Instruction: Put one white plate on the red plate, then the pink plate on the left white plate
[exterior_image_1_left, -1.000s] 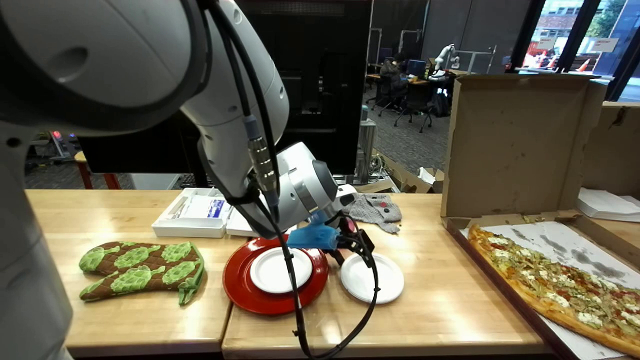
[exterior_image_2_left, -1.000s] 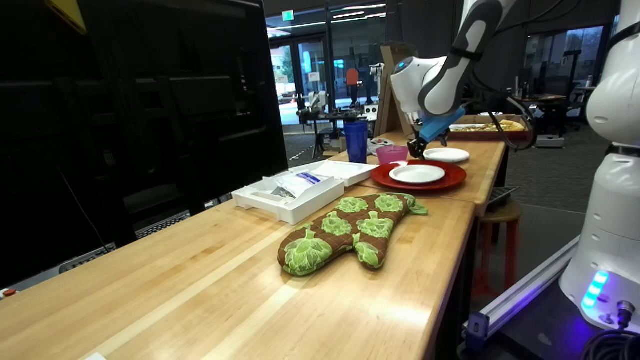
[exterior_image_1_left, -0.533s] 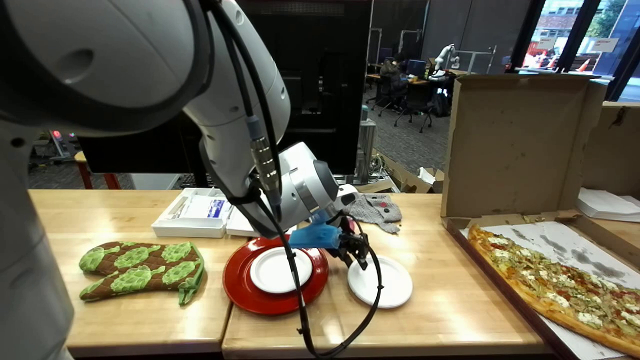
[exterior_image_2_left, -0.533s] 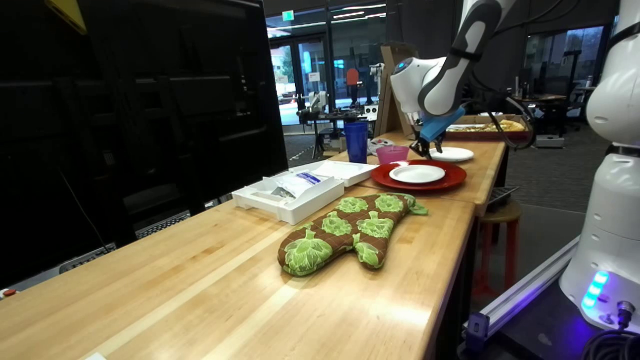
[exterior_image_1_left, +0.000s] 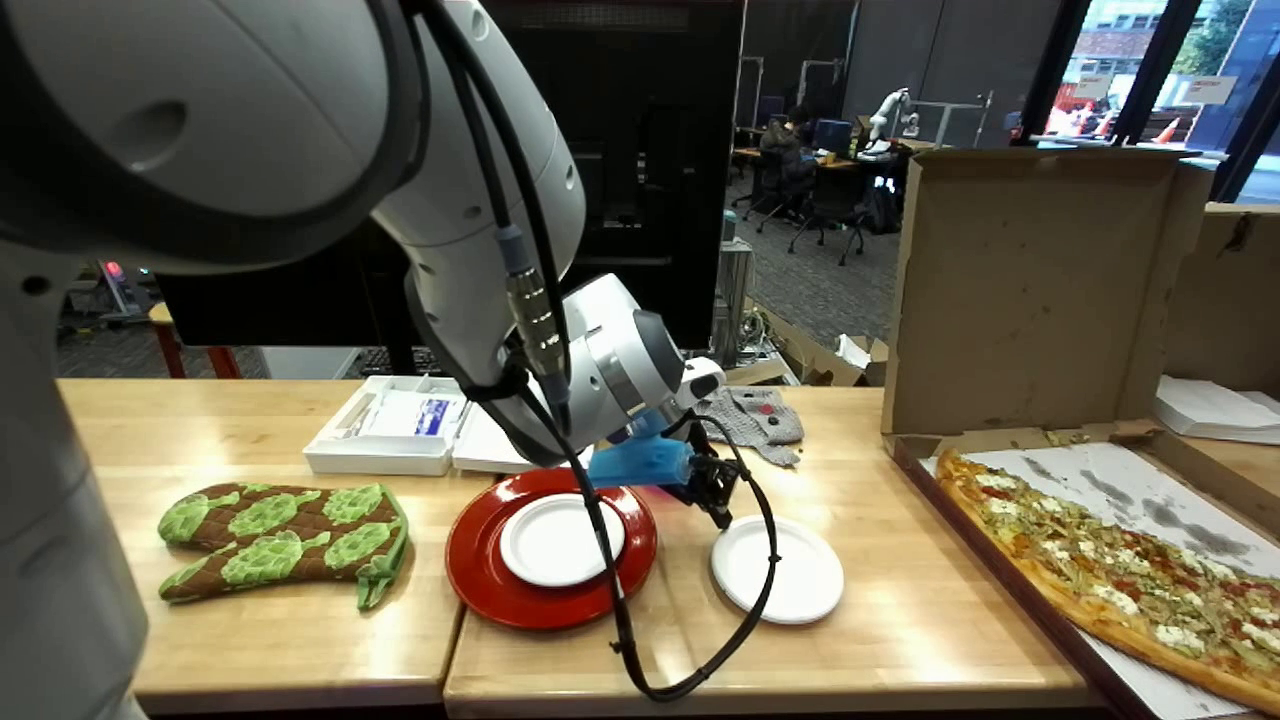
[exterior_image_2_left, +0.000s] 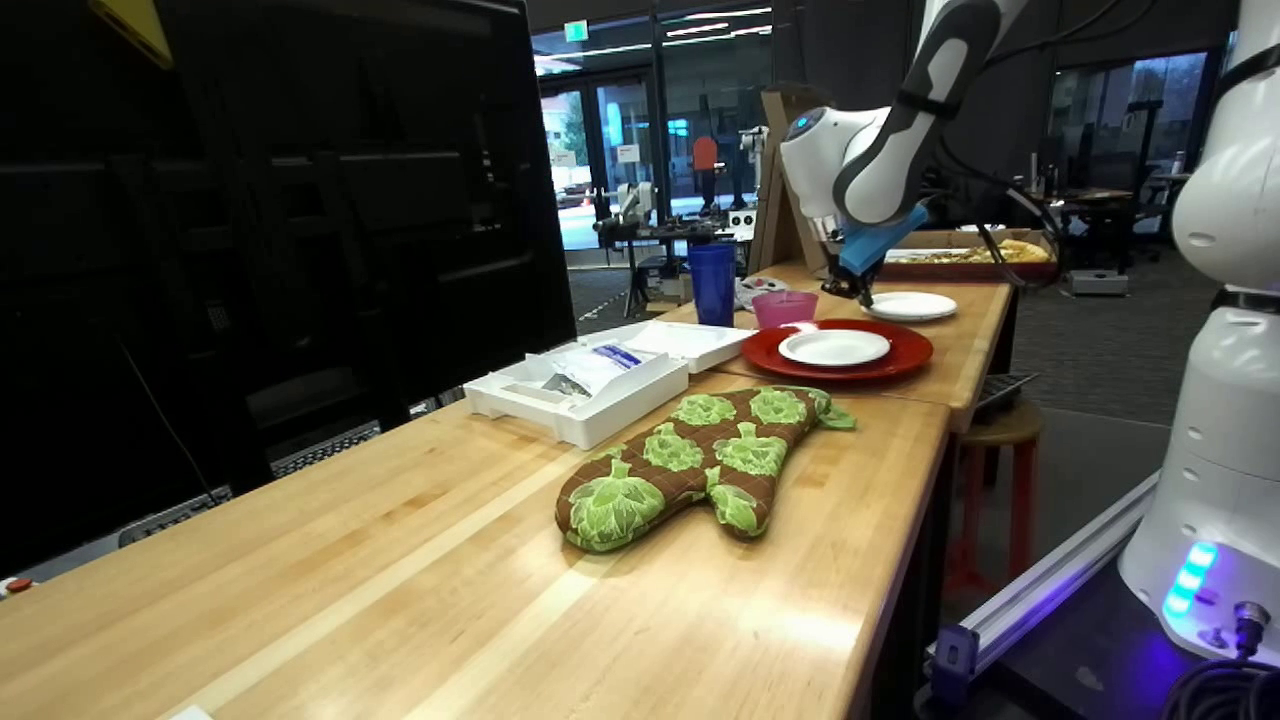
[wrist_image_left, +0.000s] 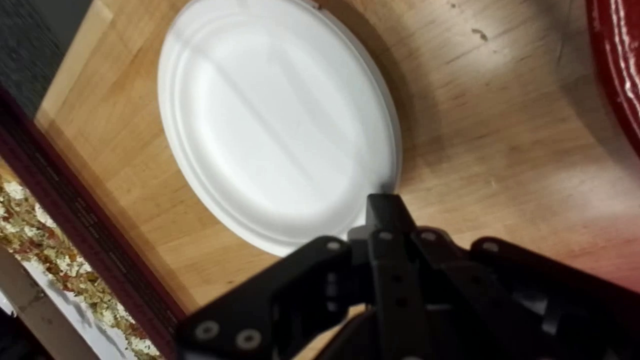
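A white plate (exterior_image_1_left: 548, 541) lies on the large red plate (exterior_image_1_left: 478, 570); the same pair shows in both exterior views. A second white plate (wrist_image_left: 280, 115) rests flat on the bare wood beside the red plate. My gripper (wrist_image_left: 385, 207) has its fingers together, nothing visible between them. Its tip is at this second plate's rim in the wrist view; whether it touches cannot be told. The pink plate, a small raised dish, stands behind the red plate, and my arm mostly covers it in an exterior view.
Behind the plates stand a blue cup (exterior_image_2_left: 713, 285) and an open white box (exterior_image_1_left: 385, 430). A patterned oven mitt (exterior_image_1_left: 285, 540) lies beside the red plate. An open pizza box (exterior_image_1_left: 1040, 300) with pizza flanks the loose plate's far side. Grey cloth (exterior_image_1_left: 755, 420) lies near the rear edge.
My gripper's jaws have gone from spread to shut. The loose white plate has slid along the table, away from the red plate toward the pizza box. My arm has shifted slightly that way.
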